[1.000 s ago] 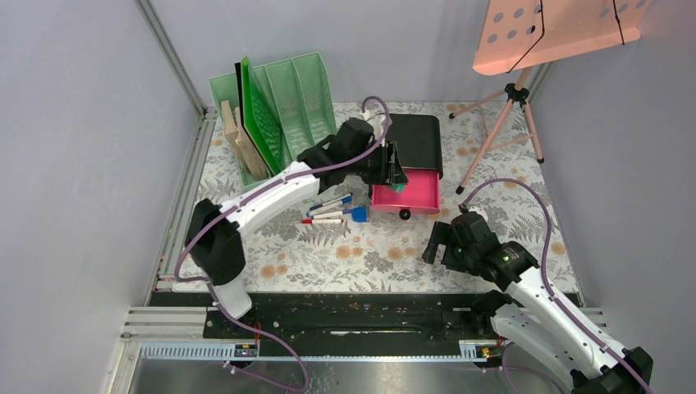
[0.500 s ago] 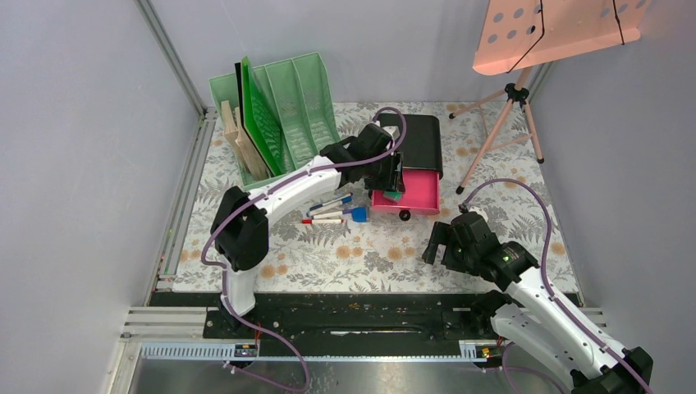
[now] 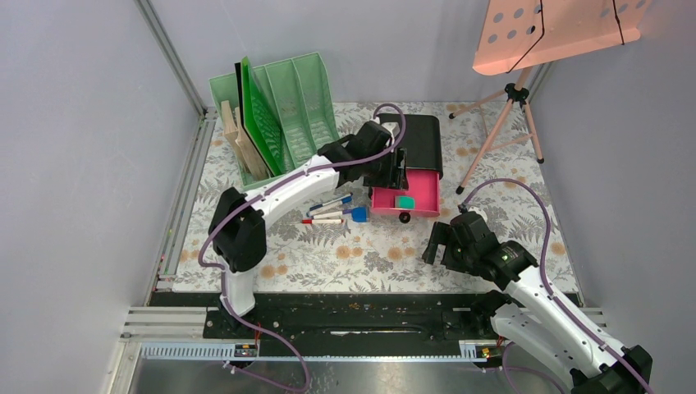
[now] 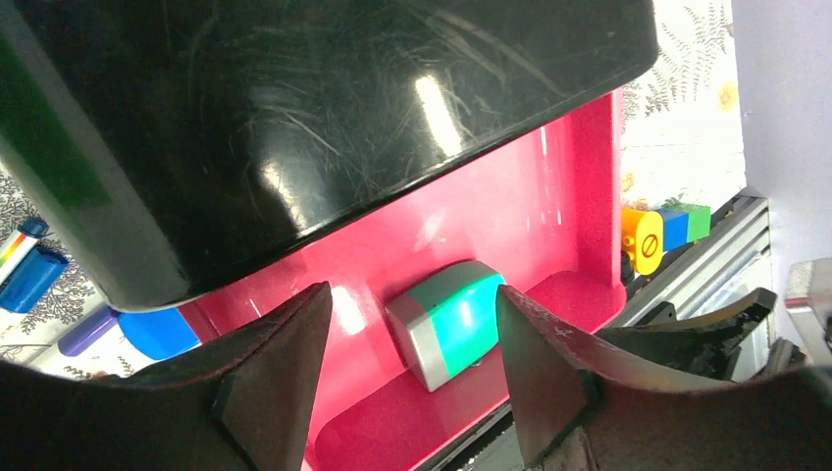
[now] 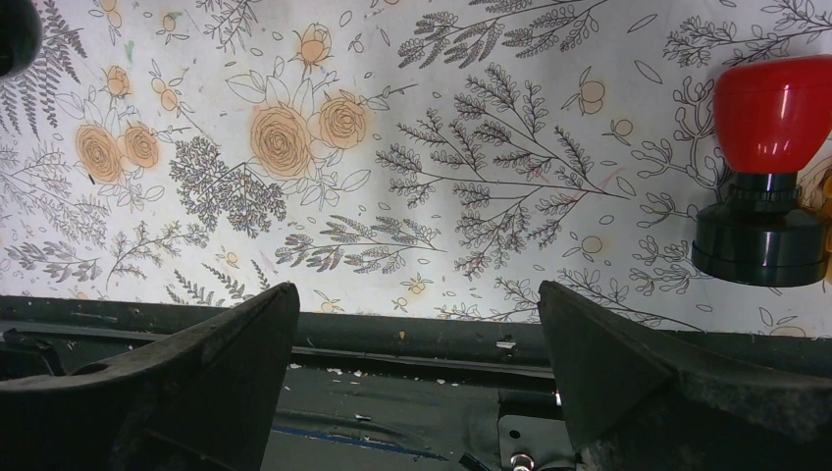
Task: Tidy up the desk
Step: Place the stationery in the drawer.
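Note:
The desk (image 3: 369, 246) is covered with a pale cloth printed with ferns and flowers. My left gripper (image 3: 397, 176) hangs open over the pulled-out pink drawer (image 3: 423, 185) of the black drawer box (image 3: 418, 139). In the left wrist view a teal and grey block (image 4: 453, 319) lies on the drawer floor (image 4: 549, 196) between the spread fingers of the left gripper (image 4: 412, 292), touching neither. From above, that block (image 3: 404, 201) sits near the drawer's front. My right gripper (image 3: 437, 244) stands open and empty above the desk's near edge; the right wrist view shows it (image 5: 417, 289) over the cloth and black rail.
Several markers (image 3: 332, 209) and a blue piece (image 3: 359, 213) lie left of the drawer. A mint-green file rack (image 3: 287, 107) holding boards stands at the back left, a tripod (image 3: 509, 123) at the back right. A red-topped black object (image 5: 765, 167) stands near my right gripper. A black rail (image 3: 353, 308) runs along the near edge.
My left arm came down over the drawer, then its jaws spread and let go of the teal block, which now lies in the drawer. The right arm has not moved.

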{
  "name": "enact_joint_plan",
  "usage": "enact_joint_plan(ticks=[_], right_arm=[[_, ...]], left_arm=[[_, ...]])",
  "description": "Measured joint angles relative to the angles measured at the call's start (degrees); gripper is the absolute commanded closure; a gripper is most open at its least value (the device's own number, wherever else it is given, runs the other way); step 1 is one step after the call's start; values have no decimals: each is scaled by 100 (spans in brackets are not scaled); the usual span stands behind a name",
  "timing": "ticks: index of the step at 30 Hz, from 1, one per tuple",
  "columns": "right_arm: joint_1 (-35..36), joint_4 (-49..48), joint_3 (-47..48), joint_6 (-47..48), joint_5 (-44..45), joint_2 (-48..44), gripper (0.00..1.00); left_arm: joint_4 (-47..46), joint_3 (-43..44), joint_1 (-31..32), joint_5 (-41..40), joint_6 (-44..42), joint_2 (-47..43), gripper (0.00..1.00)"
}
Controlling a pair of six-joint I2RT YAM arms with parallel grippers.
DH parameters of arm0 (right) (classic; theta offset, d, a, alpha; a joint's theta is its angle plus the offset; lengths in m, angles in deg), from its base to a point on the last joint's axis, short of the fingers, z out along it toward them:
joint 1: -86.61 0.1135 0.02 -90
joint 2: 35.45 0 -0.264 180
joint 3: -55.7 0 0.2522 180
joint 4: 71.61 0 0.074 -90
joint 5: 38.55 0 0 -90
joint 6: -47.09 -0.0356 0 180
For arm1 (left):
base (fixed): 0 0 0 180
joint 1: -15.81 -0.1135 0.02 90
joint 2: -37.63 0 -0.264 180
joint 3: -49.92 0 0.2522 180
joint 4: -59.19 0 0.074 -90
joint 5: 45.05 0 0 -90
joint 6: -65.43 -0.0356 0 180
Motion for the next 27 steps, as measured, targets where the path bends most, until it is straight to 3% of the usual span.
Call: enact_joint_plan(ticks=[6,12,21,27], right_arm=[[0,0,0,0,0,26,0],[0,0,0,2,-7,31,0],[0,0,0,0,-37,31,0],[0,-2,0,-2,-44,31,0]], left_arm=[[-136,-2,0,26,-4,-319,37],[-562,-280,0,35,-35,-1231,35],[-892,-1600,-103,-282,-221,-3200,27],[-804,-2806,-275,-658,-310,-4345,12]])
